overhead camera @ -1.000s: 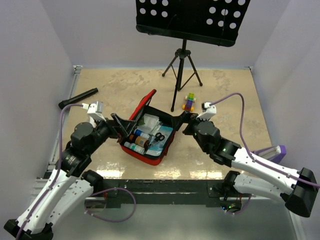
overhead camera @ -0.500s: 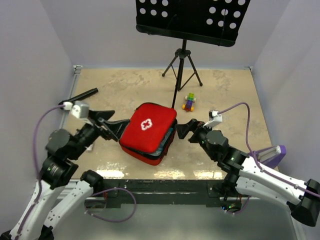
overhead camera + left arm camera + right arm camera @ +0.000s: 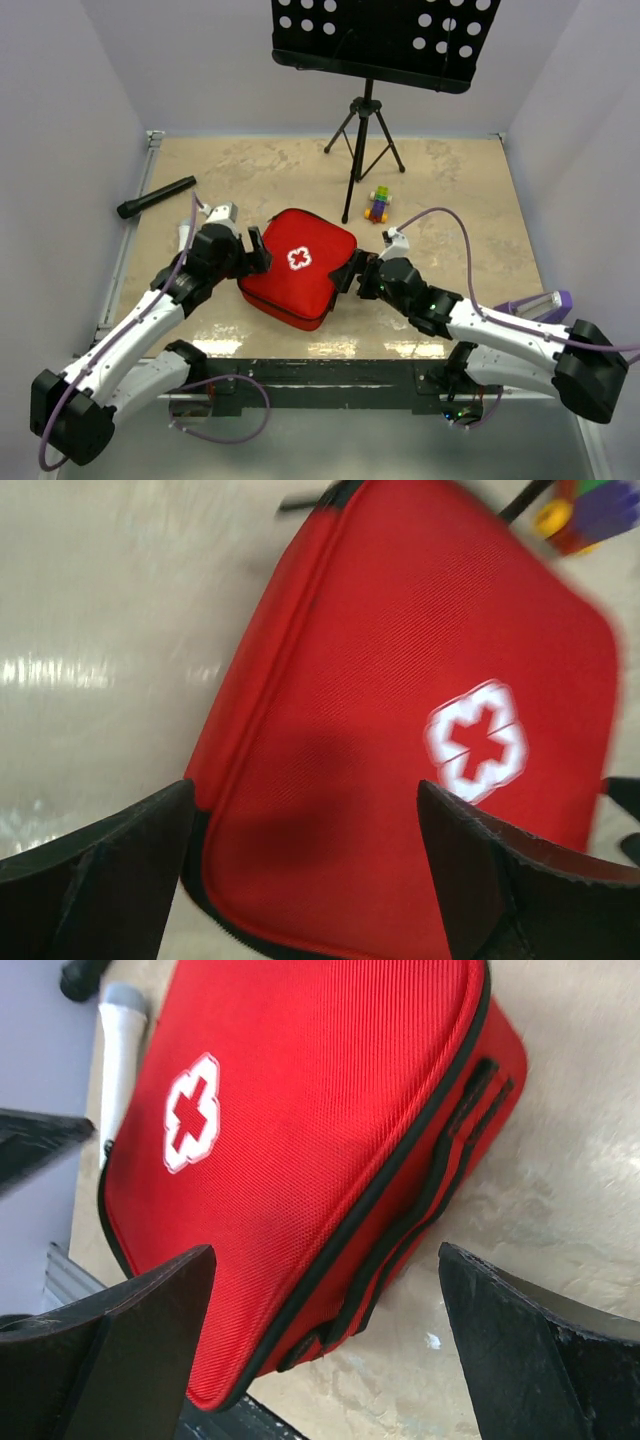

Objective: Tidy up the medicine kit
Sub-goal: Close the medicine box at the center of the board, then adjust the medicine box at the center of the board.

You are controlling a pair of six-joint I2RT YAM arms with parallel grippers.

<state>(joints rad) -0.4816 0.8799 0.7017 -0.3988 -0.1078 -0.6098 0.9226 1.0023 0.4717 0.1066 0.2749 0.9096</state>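
well, the medicine kit (image 3: 292, 290) lies shut, white cross (image 3: 298, 259) up, close to the middle of the table's (image 3: 450, 200) near edge. it is almost square, so no long axis shows; it sits turned, one corner pointing at the near edge. the left gripper (image 3: 257, 250) is at its left side, the right gripper (image 3: 345, 275) at its right, both spread wide, gripping nothing. a black flashlight (image 3: 157, 197) lies toward the left edge, and a small coloured toy (image 3: 378, 205) is behind the kit.
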